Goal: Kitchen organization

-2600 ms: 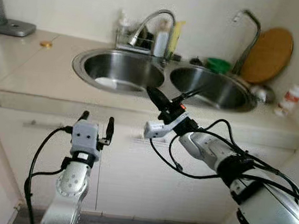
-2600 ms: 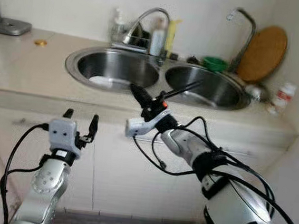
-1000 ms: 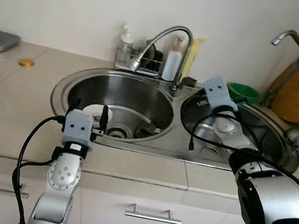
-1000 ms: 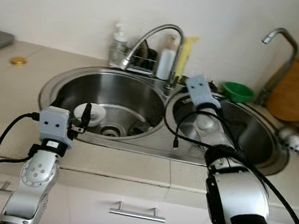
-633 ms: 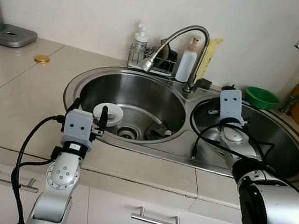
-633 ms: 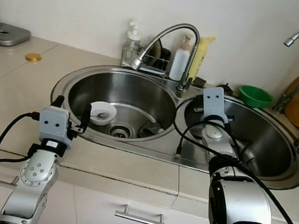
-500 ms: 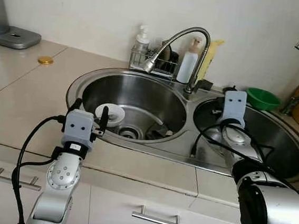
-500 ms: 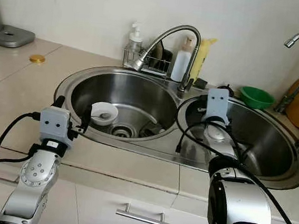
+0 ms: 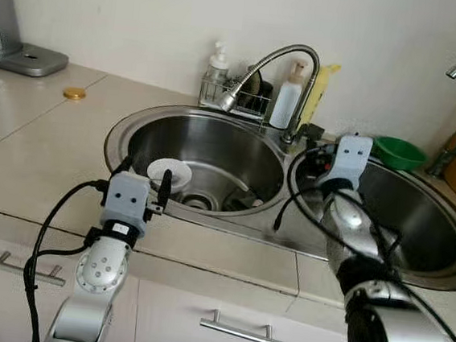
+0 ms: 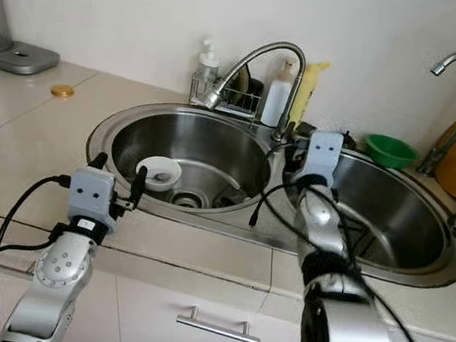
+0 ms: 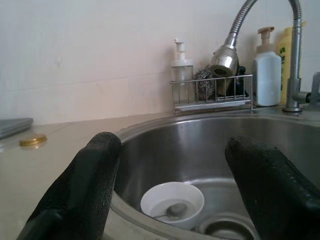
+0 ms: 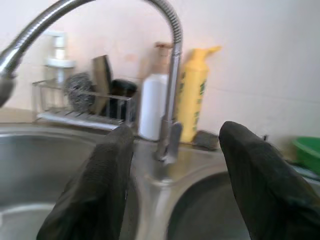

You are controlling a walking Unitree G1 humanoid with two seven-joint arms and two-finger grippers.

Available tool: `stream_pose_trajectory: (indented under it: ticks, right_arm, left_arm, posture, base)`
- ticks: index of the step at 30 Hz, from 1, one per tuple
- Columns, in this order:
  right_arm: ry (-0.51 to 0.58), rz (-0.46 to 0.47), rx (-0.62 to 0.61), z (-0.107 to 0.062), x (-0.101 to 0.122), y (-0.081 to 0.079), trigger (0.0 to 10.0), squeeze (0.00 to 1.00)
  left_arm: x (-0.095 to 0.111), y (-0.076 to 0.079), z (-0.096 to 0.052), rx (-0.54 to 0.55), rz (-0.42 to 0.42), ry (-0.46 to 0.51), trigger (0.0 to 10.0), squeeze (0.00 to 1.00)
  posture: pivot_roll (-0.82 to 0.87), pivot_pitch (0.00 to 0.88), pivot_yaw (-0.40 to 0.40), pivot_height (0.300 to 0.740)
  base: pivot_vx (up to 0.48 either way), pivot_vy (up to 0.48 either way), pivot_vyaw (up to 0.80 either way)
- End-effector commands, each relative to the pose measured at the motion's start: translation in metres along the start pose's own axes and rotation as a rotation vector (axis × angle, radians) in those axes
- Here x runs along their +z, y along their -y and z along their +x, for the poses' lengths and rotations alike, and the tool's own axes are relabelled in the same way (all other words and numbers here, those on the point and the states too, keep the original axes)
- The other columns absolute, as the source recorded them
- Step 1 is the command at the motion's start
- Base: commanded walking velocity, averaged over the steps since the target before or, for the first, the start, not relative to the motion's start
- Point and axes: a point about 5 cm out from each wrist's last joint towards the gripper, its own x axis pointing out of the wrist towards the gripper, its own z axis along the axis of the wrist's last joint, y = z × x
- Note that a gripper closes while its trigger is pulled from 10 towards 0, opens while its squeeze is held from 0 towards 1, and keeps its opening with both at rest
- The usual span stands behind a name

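Head view: the left end effector point(image 9: 141, 179) hangs over the surface point(image 9: 35, 160) at the near rim of the left sink point(image 9: 214, 149), fingers spread, nothing in them. Just past it in the basin sits a white bowl point(image 9: 169, 173). The right end effector point(image 9: 340, 143) is up over the divider between the sinks, aimed at the faucet point(image 9: 300, 89).

Left wrist: fingers point(image 11: 85, 190) wide apart and empty, bowl with a spoon point(image 11: 171, 212) straight ahead and lower down.

Right wrist: fingers point(image 12: 100, 185) wide open, holding nothing, faucet base dead ahead, white bottle point(image 12: 153, 106) and yellow bottle point(image 12: 194, 100) behind it.
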Motion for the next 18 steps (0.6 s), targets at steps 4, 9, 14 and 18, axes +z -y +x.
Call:
stream_pose_trajectory:
  ticks: [4,9,14,18]
  right_arm:
    - [0.095,-0.018,0.016,-0.011,0.009,-0.005,10.0,1.00]
    - [0.191,-0.005,0.078,-0.028,0.023,-0.020,10.0,0.00]
    - [0.162,-0.022,0.104,-0.039,0.021,-0.027,10.0,0.00]
    - [0.127,-0.023,0.115,-0.047,0.017,-0.029,10.0,0.00]
  left_arm:
    - [0.005,0.006,-0.002,-0.025,-0.013,0.017,10.0,0.00]
    - [0.005,0.005,-0.003,-0.023,-0.032,0.018,10.0,0.00]
    - [0.003,0.009,-0.003,-0.046,-0.032,0.011,10.0,0.00]
    - [0.003,0.008,-0.003,-0.048,-0.037,0.014,10.0,0.00]
  posture:
    - [0.03,0.000,-0.122,0.740]
    - [0.02,0.000,-0.116,0.740]
    - [0.02,0.000,-0.109,0.740]
    - [0.02,0.000,-0.108,0.740]
  base:
    - [0.000,0.000,0.00]
    - [0.000,0.000,0.00]
    - [0.000,0.000,0.00]
    - [0.000,0.000,0.00]
